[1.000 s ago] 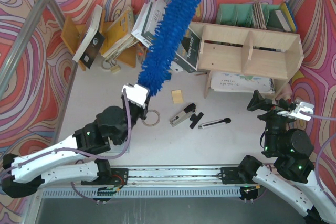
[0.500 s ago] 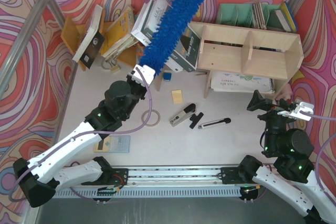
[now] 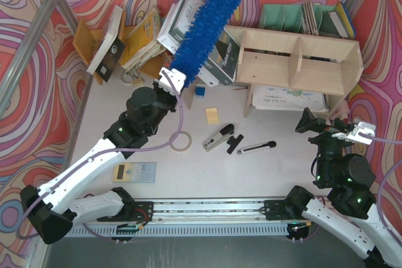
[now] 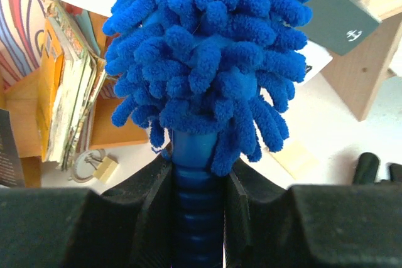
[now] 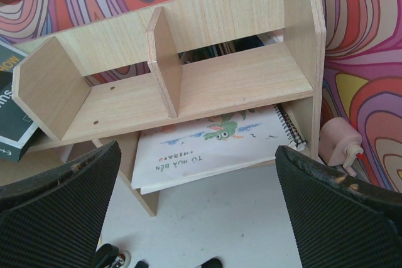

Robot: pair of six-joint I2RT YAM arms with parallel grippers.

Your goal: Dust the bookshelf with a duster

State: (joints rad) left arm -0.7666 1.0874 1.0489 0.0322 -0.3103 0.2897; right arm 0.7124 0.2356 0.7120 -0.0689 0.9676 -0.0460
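The bright-blue fluffy duster (image 3: 210, 20) stands tilted up and to the right, its head above the books left of the bookshelf. My left gripper (image 3: 171, 81) is shut on its ribbed blue handle (image 4: 196, 218), with the fluffy head (image 4: 207, 54) filling the left wrist view. The pale plywood bookshelf (image 3: 301, 67) stands at the back right; it fills the right wrist view (image 5: 188, 80), with a spiral notebook (image 5: 213, 145) under its lower board. My right gripper (image 3: 326, 127) is open and empty, in front of the shelf's right end.
An orange-brown rack of tilted books (image 3: 135, 39) stands at the back left. On the table lie a tape ring (image 3: 181, 140), a yellow note (image 3: 212, 115), a stapler (image 3: 218, 137), a black marker (image 3: 256, 148) and a calculator (image 3: 134, 172). A green file holder (image 3: 301, 17) stands behind the shelf.
My left arm has reached forward and up-right with the duster, bringing its head nearer the shelf's left end. The calculator has come into view. The right arm has not moved.
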